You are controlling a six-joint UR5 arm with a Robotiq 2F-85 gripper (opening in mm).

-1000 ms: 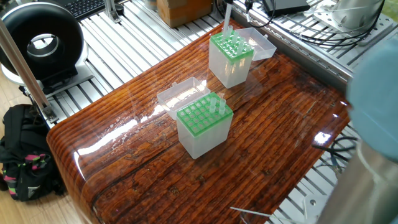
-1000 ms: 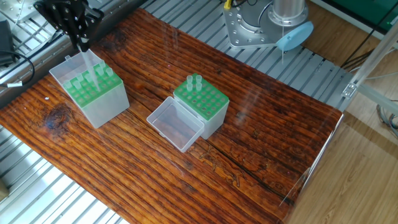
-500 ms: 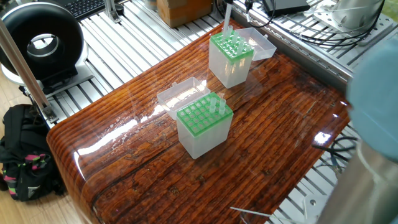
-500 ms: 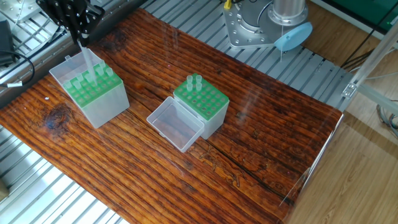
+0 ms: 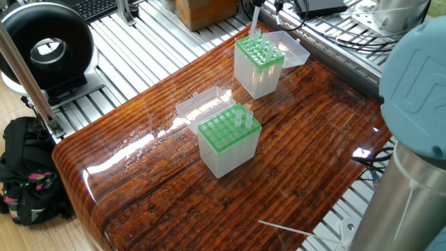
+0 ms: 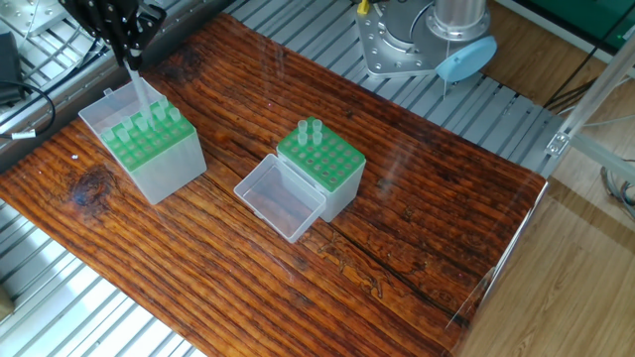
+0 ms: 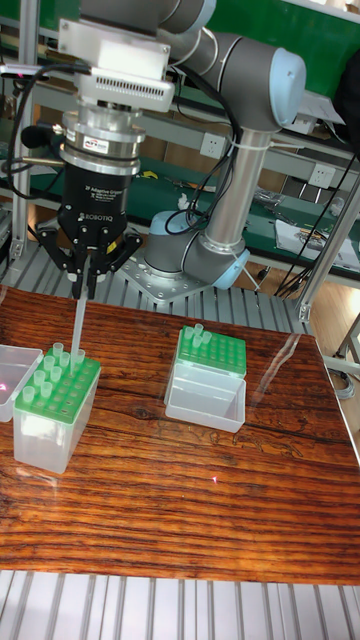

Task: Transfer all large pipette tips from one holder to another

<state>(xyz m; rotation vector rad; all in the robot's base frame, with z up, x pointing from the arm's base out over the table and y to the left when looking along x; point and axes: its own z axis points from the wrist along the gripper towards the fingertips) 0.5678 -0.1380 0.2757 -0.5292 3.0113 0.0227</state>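
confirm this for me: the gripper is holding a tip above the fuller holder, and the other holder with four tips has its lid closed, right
Not quite: the lid is open. In the other fixed view the clear lid hangs open from the top edge of the holder with four tips. The rest holds: the tall fixed view shows the gripper shut on a tip above the fuller holder.

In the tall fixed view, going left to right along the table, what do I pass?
Open clear lid at the edge → fuller tip box, with the gripper holding a large pipette tip above it → second tip box.
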